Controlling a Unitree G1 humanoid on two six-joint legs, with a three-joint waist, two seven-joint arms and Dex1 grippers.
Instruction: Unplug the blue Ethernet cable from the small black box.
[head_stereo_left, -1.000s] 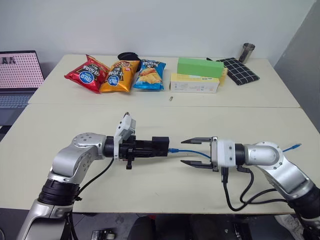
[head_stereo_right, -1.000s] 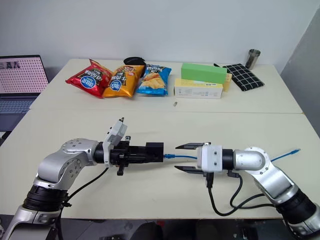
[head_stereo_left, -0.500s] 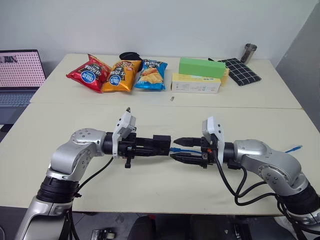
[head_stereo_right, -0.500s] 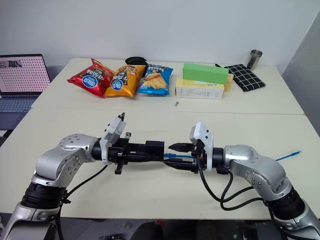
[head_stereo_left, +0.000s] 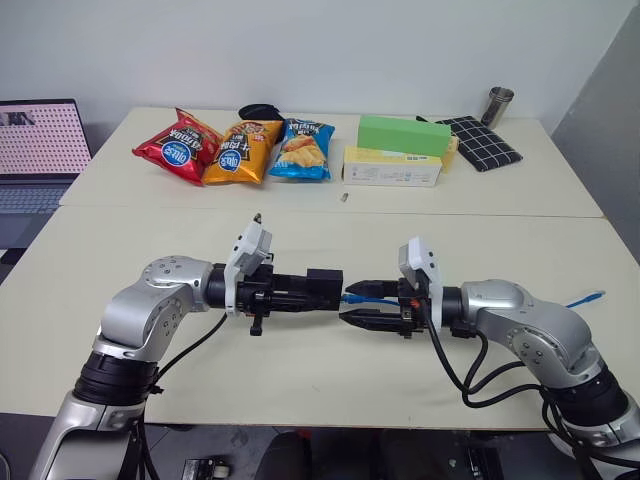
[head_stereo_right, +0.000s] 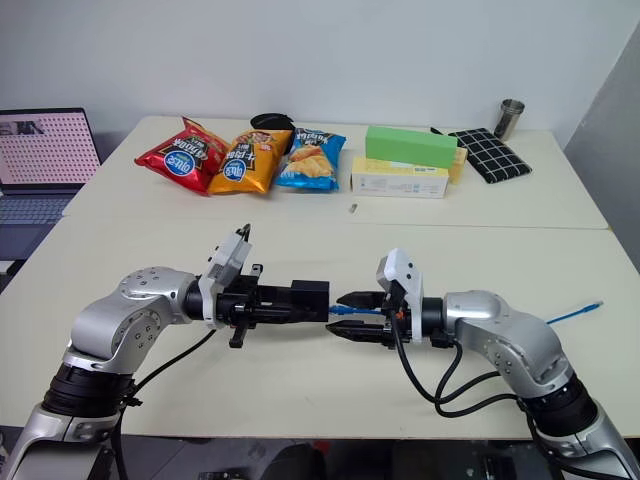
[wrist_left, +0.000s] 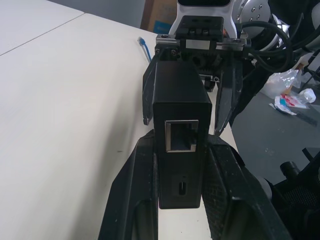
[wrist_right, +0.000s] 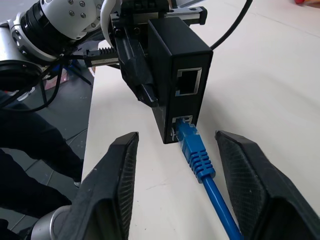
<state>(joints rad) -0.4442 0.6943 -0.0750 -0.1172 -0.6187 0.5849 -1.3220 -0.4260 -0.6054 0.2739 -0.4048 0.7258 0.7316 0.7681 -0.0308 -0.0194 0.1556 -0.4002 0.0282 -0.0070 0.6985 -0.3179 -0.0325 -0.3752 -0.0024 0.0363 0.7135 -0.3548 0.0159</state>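
Left eye view: the small black box (head_stereo_left: 322, 288) is held above the counter (head_stereo_left: 330, 375) in the clamped fingers of the left gripper (head_stereo_left: 300, 293), apparently to steady it for the pull. The blue Ethernet cable (head_stereo_left: 352, 297) is plugged into the box's right-hand edge, and the right gripper (head_stereo_left: 364, 305) is set around it, fingers apart.

Right eye view: the cable's free end (head_stereo_right: 590, 305) is seen lying on the counter at the far right; the stretch between is hidden behind the right arm.

Left wrist view: the box is seen pinched between the two fingers (wrist_left: 135, 200), an empty port facing the camera. The plugged port is hidden on the box's far side, where the right gripper waits.

Right wrist view: the blue plug (wrist_right: 192, 147) is seated in the lower port of the box (wrist_right: 175, 60), the upper port empty. The right fingers (wrist_right: 112, 190) stand on either side of the plug's boot, not touching it. Whether the latch tab is pressed cannot be made out.

Step judged: the grip on the plug is not yet made.
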